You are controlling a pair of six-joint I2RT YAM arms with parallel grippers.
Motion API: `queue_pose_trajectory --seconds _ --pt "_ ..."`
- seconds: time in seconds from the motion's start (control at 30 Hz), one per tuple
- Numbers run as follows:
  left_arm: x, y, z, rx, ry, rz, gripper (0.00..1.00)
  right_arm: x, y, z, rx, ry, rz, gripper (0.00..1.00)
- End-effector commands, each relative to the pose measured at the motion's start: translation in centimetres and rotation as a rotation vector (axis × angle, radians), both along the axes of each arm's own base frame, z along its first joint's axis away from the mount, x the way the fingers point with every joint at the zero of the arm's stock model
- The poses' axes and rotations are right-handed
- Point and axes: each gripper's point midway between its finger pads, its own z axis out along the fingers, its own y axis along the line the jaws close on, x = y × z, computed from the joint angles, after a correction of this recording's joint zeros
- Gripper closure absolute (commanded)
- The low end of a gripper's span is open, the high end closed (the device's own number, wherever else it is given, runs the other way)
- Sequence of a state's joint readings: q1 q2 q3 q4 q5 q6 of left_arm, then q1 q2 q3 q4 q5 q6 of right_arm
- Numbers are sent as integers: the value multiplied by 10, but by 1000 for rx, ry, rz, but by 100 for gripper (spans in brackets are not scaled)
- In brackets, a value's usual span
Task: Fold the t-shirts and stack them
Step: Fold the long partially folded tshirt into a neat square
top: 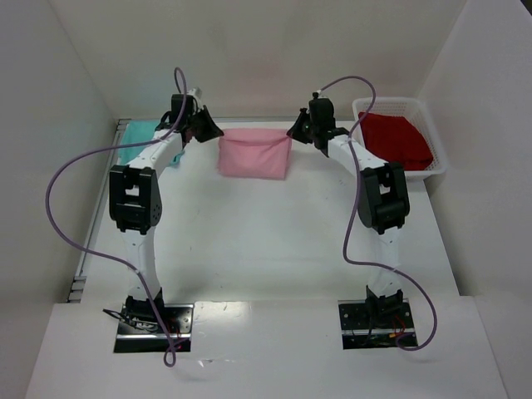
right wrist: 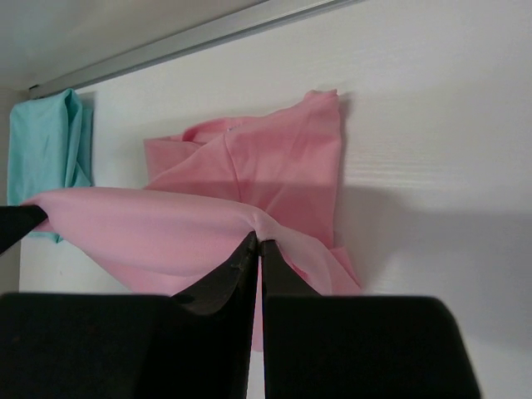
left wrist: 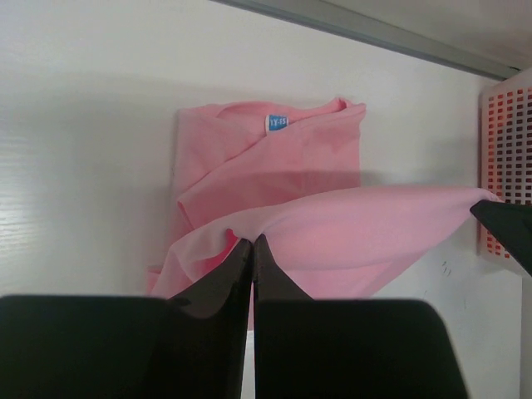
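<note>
My left gripper (left wrist: 252,245) and right gripper (right wrist: 258,245) each pinch the pink t-shirt (top: 254,154), mid-fold at the far edge of the table (top: 266,241). The teal t-shirt (top: 137,137) looks folded in the far-left corner. The red t-shirt (top: 399,137) waits in the basket (top: 386,103), far-right. Nothing is stacked yet.

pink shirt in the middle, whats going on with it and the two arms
Both arms are mid-fold on the pink shirt at the far side of the table. The left tool and the right tool are each shut on one end of a lifted edge, stretched between them above the rest of the shirt. A teal shirt lies at the far left; a red shirt sits in the basket at the far right.
</note>
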State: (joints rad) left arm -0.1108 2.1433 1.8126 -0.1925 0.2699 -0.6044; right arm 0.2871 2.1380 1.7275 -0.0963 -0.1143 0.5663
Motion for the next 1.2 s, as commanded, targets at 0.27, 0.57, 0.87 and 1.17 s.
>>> queue_pose_trajectory --seconds 0.27,0.57,0.87,1.17 --pt "41 10 -27 -39 -7 -6 90 45 -2 -23 -10 -1 -2 93" --pt "60 35 -18 -24 -41 23 9 63 -12 -27 -62 10 -30 49" --pt "22 12 24 90 -170 -157 0 32 -26 19 -75 -69 -46 21" --pt "-33 -41 -18 118 -57 -262 0 -18 -9 5 2 -18 95 32"
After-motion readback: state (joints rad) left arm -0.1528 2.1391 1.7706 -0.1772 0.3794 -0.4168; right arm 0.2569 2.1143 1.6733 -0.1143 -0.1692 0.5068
